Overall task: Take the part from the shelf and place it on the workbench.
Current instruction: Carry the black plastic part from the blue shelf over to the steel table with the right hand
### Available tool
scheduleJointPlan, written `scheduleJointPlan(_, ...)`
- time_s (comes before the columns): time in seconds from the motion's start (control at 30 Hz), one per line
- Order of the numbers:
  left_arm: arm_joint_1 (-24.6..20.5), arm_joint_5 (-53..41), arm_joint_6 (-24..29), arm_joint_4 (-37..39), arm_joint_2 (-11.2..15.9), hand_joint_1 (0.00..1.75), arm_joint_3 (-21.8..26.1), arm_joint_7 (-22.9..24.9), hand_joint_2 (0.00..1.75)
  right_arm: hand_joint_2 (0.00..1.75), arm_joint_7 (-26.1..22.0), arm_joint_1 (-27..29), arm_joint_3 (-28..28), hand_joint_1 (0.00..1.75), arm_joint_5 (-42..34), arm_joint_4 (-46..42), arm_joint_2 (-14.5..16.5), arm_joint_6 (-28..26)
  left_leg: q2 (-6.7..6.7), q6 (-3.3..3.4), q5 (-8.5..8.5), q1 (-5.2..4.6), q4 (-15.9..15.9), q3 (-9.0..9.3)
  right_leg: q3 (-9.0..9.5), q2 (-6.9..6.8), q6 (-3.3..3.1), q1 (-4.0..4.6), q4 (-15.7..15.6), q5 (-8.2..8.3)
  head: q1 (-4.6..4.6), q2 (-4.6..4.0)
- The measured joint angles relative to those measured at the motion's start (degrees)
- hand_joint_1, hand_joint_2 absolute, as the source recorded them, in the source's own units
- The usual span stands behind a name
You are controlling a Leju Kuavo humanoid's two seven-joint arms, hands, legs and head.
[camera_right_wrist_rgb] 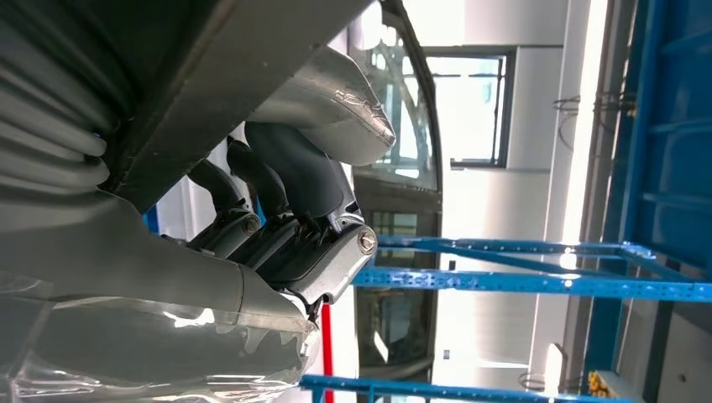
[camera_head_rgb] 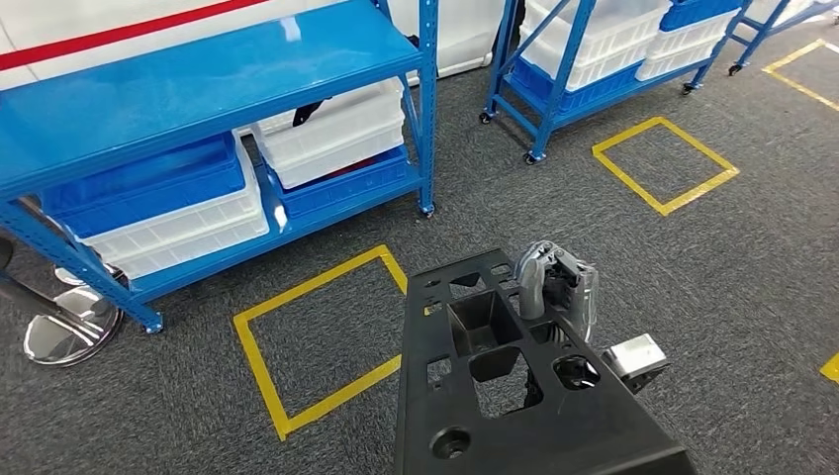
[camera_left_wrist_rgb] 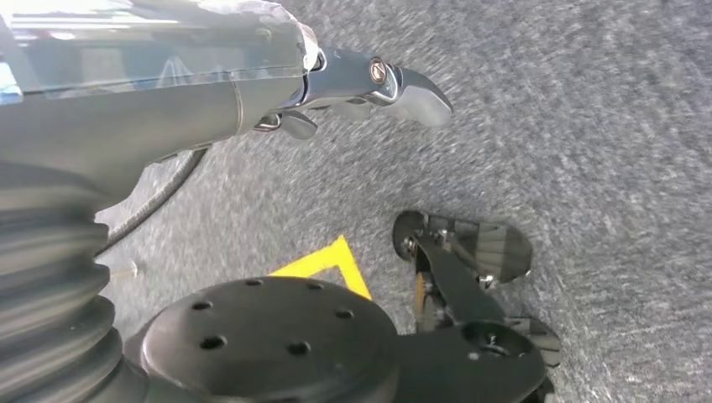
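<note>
The part (camera_head_rgb: 495, 396) is a large black plastic panel with several cut-outs and a square pocket. It is carried low in the head view, tilted over the grey carpet. My right hand (camera_head_rgb: 556, 282) grips its far right edge, thumb on top and fingers curled under. In the right wrist view the right hand (camera_right_wrist_rgb: 294, 227) clamps the part's dark edge (camera_right_wrist_rgb: 252, 50). My left hand (camera_left_wrist_rgb: 369, 80) hangs over the carpet with its fingers stretched out and nothing in them.
A blue shelf (camera_head_rgb: 178, 89) with white and blue bins (camera_head_rgb: 336, 134) stands at the back left. A second wheeled blue rack (camera_head_rgb: 594, 59) is behind, to the right. Yellow tape squares (camera_head_rgb: 317, 336) (camera_head_rgb: 665, 163) mark the carpet. A chrome stool base (camera_head_rgb: 69, 327) sits at the left.
</note>
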Motion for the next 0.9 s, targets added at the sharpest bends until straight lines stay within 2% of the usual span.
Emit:
scheduleJointPlan(0.03,0.0,0.0,0.0,0.0,0.0,0.0,0.0,0.0,1.75,1.75,0.0,0.0,0.0,1.64,0.0,0.0,0.0,0.0,-0.01,0.12,-0.06,-0.06,-0.3,0.08,-0.31,0.61,0.46,-0.1,0.0,0.29,0.01,0.0)
scheduleJointPlan(0.07,-0.1,0.0,0.0,0.0,0.0,0.0,0.0,0.0,1.75,1.75,0.0,0.1,0.0,1.64,0.0,0.0,0.0,0.0,0.55,0.33,0.08,-0.03,-0.6,0.14,-0.55,1.21,0.92,-0.17,-0.2,0.56,-0.01,0.0)
scheduleJointPlan(0.1,-0.1,0.0,0.0,0.0,0.0,0.0,0.0,0.0,1.75,1.75,0.0,0.1,0.0,1.64,0.0,0.0,0.0,0.0,1.19,0.62,0.37,0.05,-0.9,0.2,-0.74,0.97,1.24,-0.14,0.0,0.54,0.03,0.0)
scheduleJointPlan(0.13,-0.1,0.0,0.0,0.0,0.0,0.0,0.0,0.0,1.75,1.75,0.0,0.1,0.0,1.64,0.0,0.0,0.0,0.0,1.93,0.97,0.68,0.15,-1.2,0.26,-1.18,-0.13,1.47,-0.03,0.7,-0.09,0.14,0.0)
scheduleJointPlan(0.17,-0.1,0.0,0.0,0.0,0.0,0.0,0.0,0.0,1.75,1.75,0.0,0.1,-0.1,1.64,0.0,0.0,0.0,0.0,2.76,1.27,0.95,0.24,-1.6,0.27,-2.14,-1.69,1.63,0.08,2.8,-1.45,0.27,0.0)
scheduleJointPlan(0.2,-0.1,0.0,0.0,0.0,0.0,0.0,0.0,0.0,1.75,1.75,0.0,0.1,-0.1,1.64,0.0,0.0,0.0,0.0,3.6,1.44,1.08,0.16,-1.6,0.22,-3.61,-3.47,1.74,0.03,5.9,-3.37,0.38,0.0)
scheduleJointPlan(0.23,0.0,0.0,0.0,0.0,0.0,0.0,0.0,0.0,1.75,1.75,0.0,0.1,-0.1,1.64,0.0,0.0,0.0,0.0,4.44,1.56,1.13,0.07,-1.6,0.09,-5.41,-4.56,1.92,-0.06,9.8,-5.37,0.49,0.0)
scheduleJointPlan(0.27,0.1,0.0,0.0,0.0,0.1,0.0,0.0,0.0,1.75,1.75,0.0,0.1,-0.1,1.64,0.0,0.0,0.0,0.0,5.31,1.57,1.13,0.0,-1.6,-0.04,-7.0,-4.99,2.11,-0.2,13.4,-6.78,0.49,0.0)
scheduleJointPlan(0.3,0.2,0.0,0.0,0.0,0.1,0.0,0.0,0.0,1.75,1.75,0.0,0.2,-0.1,1.64,0.0,0.0,0.0,0.0,6.19,1.55,1.12,-0.03,-1.5,-0.13,-7.67,-5.18,2.28,-0.35,15.2,-7.09,0.49,0.0)
scheduleJointPlan(0.33,0.2,0.0,0.0,0.0,0.1,0.0,0.0,0.0,1.75,1.75,0.0,0.2,-0.1,1.64,0.0,0.0,0.0,0.0,6.97,1.51,1.09,-0.04,-1.5,-0.17,-7.35,-5.34,2.39,-0.47,15.0,-6.48,0.49,0.0)
scheduleJointPlan(0.37,0.2,0.0,0.0,0.0,0.1,0.0,0.0,0.0,1.75,1.75,0.0,0.2,-0.1,1.64,0.0,0.0,0.0,0.0,7.68,1.43,1.03,-0.04,-1.5,-0.14,-5.72,-5.69,2.44,-0.56,12.5,-4.95,0.5,0.0)
scheduleJointPlan(0.4,0.1,0.0,0.1,0.0,0.1,0.0,0.0,0.0,1.75,1.75,0.0,0.2,-0.1,1.64,0.0,0.0,0.0,0.0,8.31,1.27,0.93,-0.07,-1.4,-0.04,-3.25,-6.62,2.38,-0.59,8.2,-3.25,0.5,0.0)
scheduleJointPlan(0.47,0.0,-0.4,0.2,0.0,0.1,0.0,0.0,-0.3,1.75,1.75,-0.7,0.2,-0.1,1.64,-0.2,0.0,0.1,-0.2,9.24,0.79,0.66,-0.39,-1.3,0.08,0.61,-9.01,1.8,-0.15,1.4,-1.47,0.48,0.0)
scheduleJointPlan(0.5,0.0,-0.7,0.3,0.0,0.3,0.0,-0.1,-0.5,1.75,1.75,-1.2,0.1,-0.1,1.64,-0.3,0.0,0.1,-0.4,9.67,0.51,0.56,-0.56,-1.2,0.14,1.34,-9.72,1.45,0.1,-0.2,-1.35,0.47,0.0)
scheduleJointPlan(0.53,-0.1,-1.0,0.1,0.0,0.5,0.0,-0.1,-0.7,1.75,1.75,-1.8,0.1,-0.2,1.64,-0.4,0.0,0.4,-0.6,10.09,0.21,0.52,-0.69,-1.2,0.16,1.27,-9.69,1.08,0.32,-0.4,-1.46,0.45,0.0)
scheduleJointPlan(0.6,-0.3,-1.4,-0.5,0.0,1.2,0.0,-0.4,-0.9,1.75,1.75,-2.4,0.0,-0.3,1.64,-0.2,-0.1,0.8,-1.1,11.13,-0.36,0.49,-0.66,-1.3,0.36,0.93,-8.4,0.54,0.37,-0.4,-1.24,0.45,0.0)
scheduleJointPlan(0.63,-0.5,-1.5,-1.0,0.0,1.5,0.0,-0.5,-0.8,1.75,1.75,-2.4,0.0,-0.3,1.64,0.0,-0.2,1.1,-1.3,11.23,-0.67,0.18,-0.54,-1.1,0.39,0.89,-7.81,0.23,0.26,-0.5,-1.09,0.44,0.0)
scheduleJointPlan(0.7,-0.7,-1.7,-1.4,0.0,1.9,0.0,-0.6,-0.5,1.75,1.75,-2.0,-0.2,-0.4,1.64,0.3,-0.5,1.6,-1.4,9.31,-1.14,-2.07,-0.29,1.9,-0.75,0.85,-6.61,-0.32,-0.01,-0.8,-0.77,0.4,0.0)
scheduleJointPlan(0.77,-0.7,-1.9,-1.3,0.0,2.3,0.0,-0.8,0.0,1.75,1.75,-1.9,-0.4,-0.5,1.64,0.4,-0.6,2.1,-1.5,6.36,-1.3,-5.83,-0.16,9.1,-4.01,0.68,-5.43,-0.69,-0.01,-0.9,-0.56,0.34,0.0)
scheduleJointPlan(0.8,-0.6,-2.0,-1.3,0.0,2.4,0.0,-0.9,0.5,1.75,1.75,-1.9,-0.4,-0.5,1.64,0.4,-0.6,2.2,-1.5,5.61,-1.29,-7.12,-0.16,12.6,-5.74,0.57,-4.76,-0.82,0.07,-0.9,-0.47,0.35,0.0)
scheduleJointPlan(0.83,-0.5,-2.1,-1.2,0.0,2.5,0.0,-0.9,1.1,1.75,1.75,-1.8,-0.4,-0.6,1.64,0.4,-0.6,2.3,-1.6,5.19,-1.22,-7.42,-0.16,14.6,-6.8,0.49,-3.99,-0.89,0.15,-0.8,-0.4,0.35,0.0)
scheduleJointPlan(0.87,-0.5,-2.1,-1.2,0.0,2.6,0.0,-0.9,1.6,1.75,1.75,-1.8,-0.3,-0.6,1.64,0.4,-0.6,2.4,-1.6,4.89,-1.1,-6.56,-0.16,14.5,-6.87,0.45,-3.19,-0.89,0.21,-0.8,-0.33,0.35,0.0)
scheduleJointPlan(0.9,-0.4,-2.2,-1.1,0.0,2.6,0.0,-0.9,2.0,1.75,1.75,-1.8,-0.3,-0.6,1.64,0.4,-0.6,2.4,-1.6,4.51,-0.93,-4.75,-0.15,12.2,-5.9,0.44,-2.38,-0.83,0.24,-0.7,-0.26,0.36,0.0)
